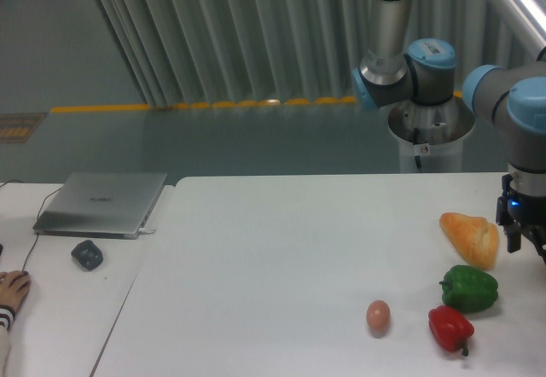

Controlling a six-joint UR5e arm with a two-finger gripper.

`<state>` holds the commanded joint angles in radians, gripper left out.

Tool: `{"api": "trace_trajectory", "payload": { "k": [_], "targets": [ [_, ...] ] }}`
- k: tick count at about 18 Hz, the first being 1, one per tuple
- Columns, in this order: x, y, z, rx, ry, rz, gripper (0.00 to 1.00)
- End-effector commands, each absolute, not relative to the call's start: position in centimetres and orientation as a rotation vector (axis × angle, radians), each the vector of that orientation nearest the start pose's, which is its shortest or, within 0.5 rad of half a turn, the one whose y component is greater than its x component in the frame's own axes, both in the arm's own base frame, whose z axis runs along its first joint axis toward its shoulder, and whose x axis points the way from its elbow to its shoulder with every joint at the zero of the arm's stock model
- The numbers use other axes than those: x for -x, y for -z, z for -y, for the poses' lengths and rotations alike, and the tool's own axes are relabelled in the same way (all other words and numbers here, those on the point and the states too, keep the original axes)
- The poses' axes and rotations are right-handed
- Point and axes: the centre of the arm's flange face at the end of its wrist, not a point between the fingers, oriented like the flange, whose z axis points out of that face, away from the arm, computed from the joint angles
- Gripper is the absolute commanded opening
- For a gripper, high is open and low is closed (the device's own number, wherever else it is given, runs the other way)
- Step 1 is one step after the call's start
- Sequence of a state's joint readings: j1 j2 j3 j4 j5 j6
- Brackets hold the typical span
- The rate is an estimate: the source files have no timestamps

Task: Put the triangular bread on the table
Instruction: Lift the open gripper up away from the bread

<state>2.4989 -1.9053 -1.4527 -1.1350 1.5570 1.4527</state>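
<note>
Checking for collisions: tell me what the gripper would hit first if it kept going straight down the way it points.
Probably the bare table. The gripper sits right of the triangular bread, partly cut off by the frame edge, so depth is unclear.

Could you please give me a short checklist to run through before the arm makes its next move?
1. Triangular bread lies on the table: ok.
2. Gripper apart from the bread, at its right: ok.
3. Gripper open or shut: cannot tell, its fingers are cut off by the picture's edge.
4. Green pepper sits just in front of the bread, not touching it: ok.
5. Red pepper and egg lie clear of the gripper: ok.
6. Hand on the side desk, far from the arm: ok.
</note>
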Motion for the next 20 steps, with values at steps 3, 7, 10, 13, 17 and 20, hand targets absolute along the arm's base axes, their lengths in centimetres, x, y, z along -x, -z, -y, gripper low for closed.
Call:
{"api": "trace_trajectory", "payload": {
  "k": [3,7,10,13,17,20],
  "targets": [
    [42.0,-40.1,-50.2,2.934,-0.285,-0.817,1.0],
    [41.1,-40.0,-50.1,2.991,-0.28,-0.816,1.0],
    [40.5,-40.9,-50.4,3.017,-0.327,-0.838,1.0],
    [39.1,-41.2,-50.4,3.01,-0.327,-0.856,1.0],
    [38.5,-41.3,-50.7,2.999,-0.331,-0.871,1.0],
    [37.9,-41.9,-51.0,2.987,-0.347,-0.884,1.0]
  ]
}}
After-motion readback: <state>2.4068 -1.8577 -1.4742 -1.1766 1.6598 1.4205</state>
